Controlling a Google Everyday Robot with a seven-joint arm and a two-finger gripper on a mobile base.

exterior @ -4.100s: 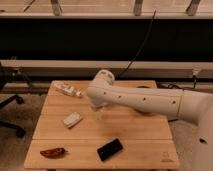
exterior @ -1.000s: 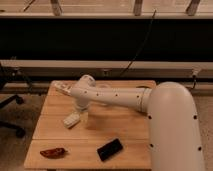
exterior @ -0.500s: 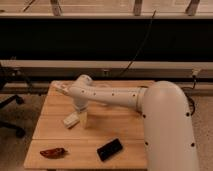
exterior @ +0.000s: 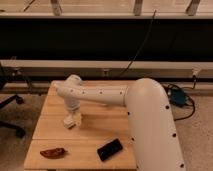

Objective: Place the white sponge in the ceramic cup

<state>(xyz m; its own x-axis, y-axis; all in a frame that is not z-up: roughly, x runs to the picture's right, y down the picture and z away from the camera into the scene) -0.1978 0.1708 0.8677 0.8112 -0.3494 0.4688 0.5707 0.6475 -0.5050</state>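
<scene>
The white sponge, a small cream-white chunk, lies on the wooden table left of the middle. My white arm reaches across the table from the right. My gripper points down and sits right at the sponge's top right side; I cannot tell whether it touches it. The ceramic cup does not show; the arm hides much of the table's far part.
A dark red, elongated object lies near the front left corner. A flat black object lies near the front edge. An office chair stands left of the table. Cables lie on the floor at right.
The arm has swung left across the table and lowered the gripper onto the sponge. Over the last second it was still moving left. The sponge has stayed in place.
</scene>
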